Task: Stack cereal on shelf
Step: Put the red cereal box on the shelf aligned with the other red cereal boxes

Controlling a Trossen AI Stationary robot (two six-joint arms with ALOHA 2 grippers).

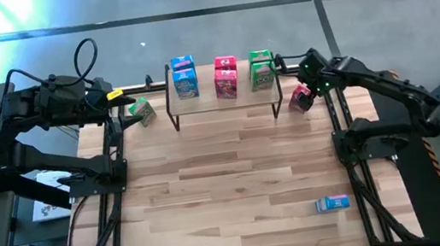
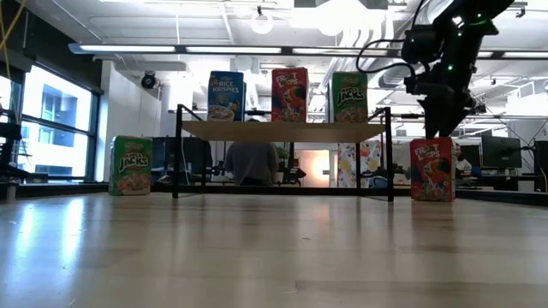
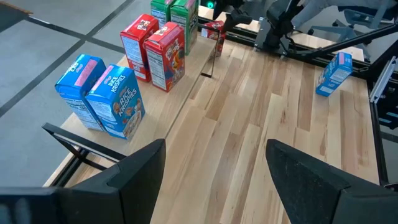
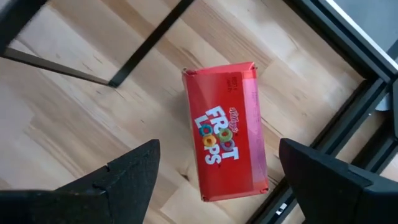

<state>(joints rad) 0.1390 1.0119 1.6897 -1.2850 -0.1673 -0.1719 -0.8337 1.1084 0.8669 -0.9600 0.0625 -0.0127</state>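
On the shelf point(image 1: 225, 98), at the table's 12 o'clock edge, stand six cereal boxes in three front-to-back pairs: two blue Rice Krispies boxes point(image 1: 184, 77), two red Froot Loops boxes point(image 1: 226, 78), two green Apple Jacks boxes point(image 1: 261, 70). Labels "RICE KRISPIES", "FROOT LOOPS" and "APPLE JACKS" are readable in the low view.

Three boxes are off the shelf, on the table point(image 1: 229, 191):
- a third green Apple Jacks box point(image 1: 141, 111), upright, at 9 o'clock of the shelf;
- a third red Froot Loops box point(image 1: 300, 98), upright, at 3 o'clock of the shelf, just outside its black leg;
- a third blue box point(image 1: 332, 203), upright near the table's 4 o'clock corner, label not readable.

Right gripper point(image 1: 310, 76) hangs directly above the floor-level Froot Loops box, fingers spread, not touching it. Left gripper point(image 1: 117, 95) waits at the table's 10 o'clock corner near the lone Apple Jacks box, fingers spread, empty.
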